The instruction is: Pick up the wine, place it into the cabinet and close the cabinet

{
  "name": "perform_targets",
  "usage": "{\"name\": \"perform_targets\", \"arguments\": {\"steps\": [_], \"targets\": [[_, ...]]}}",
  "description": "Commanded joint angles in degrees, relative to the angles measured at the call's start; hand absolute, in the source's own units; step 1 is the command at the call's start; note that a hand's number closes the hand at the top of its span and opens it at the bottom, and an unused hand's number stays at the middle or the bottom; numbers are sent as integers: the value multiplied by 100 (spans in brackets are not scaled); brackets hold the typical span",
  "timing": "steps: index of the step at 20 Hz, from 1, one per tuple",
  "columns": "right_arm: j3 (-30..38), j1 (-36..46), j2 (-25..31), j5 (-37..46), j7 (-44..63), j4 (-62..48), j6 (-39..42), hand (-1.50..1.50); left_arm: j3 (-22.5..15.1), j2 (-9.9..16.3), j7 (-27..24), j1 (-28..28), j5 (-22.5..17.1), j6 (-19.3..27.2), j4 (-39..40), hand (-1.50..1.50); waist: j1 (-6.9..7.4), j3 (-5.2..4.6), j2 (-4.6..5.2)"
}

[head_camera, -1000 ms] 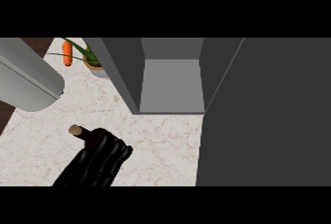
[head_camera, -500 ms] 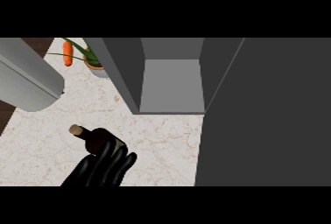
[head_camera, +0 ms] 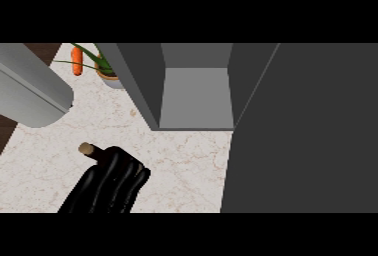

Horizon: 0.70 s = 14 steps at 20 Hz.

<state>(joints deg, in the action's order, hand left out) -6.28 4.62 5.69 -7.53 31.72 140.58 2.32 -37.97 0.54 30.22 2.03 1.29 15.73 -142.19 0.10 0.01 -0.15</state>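
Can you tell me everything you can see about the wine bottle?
Only a little of the wine bottle shows: a dark neck ending in a round tan top that looks like a cork. The neck tilts toward the upper left. The rest is hidden under the black hand, whose fingers curl round it. It sits over the pale marbled counter, in front of the open grey cabinet; I cannot tell whether it touches the counter.

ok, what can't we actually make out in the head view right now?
- Wine bottle: only the cork end shows; the hand covers the rest.
- Which hand it is: forearm cut off at the lower edge.
- Other hand: not in view.
- Plant pot: partly behind the cabinet wall.
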Motion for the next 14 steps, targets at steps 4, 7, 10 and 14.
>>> {"name": "perform_targets", "arguments": {"steps": [4, 7, 10, 14], "targets": [[23, -198, -59, -253, 163, 607, 34, -150, 1003, 243, -153, 235, -404, -120, -415, -150, -27, -4, 8], [-194, -84, -82, -61, 496, 675, -67, -150, 1455, 408, -519, 401, -704, -362, -180, -150, -23, -7, 10], [-243, -249, -196, 14, -63, 302, 75, -150, 1583, 358, -776, 630, -663, -362, -49, -150, -10, -3, 10], [167, -375, -34, -443, 185, 643, 158, -150, 2831, 685, -762, 578, -1529, -756, -27, -150, -31, -3, 11]]}}
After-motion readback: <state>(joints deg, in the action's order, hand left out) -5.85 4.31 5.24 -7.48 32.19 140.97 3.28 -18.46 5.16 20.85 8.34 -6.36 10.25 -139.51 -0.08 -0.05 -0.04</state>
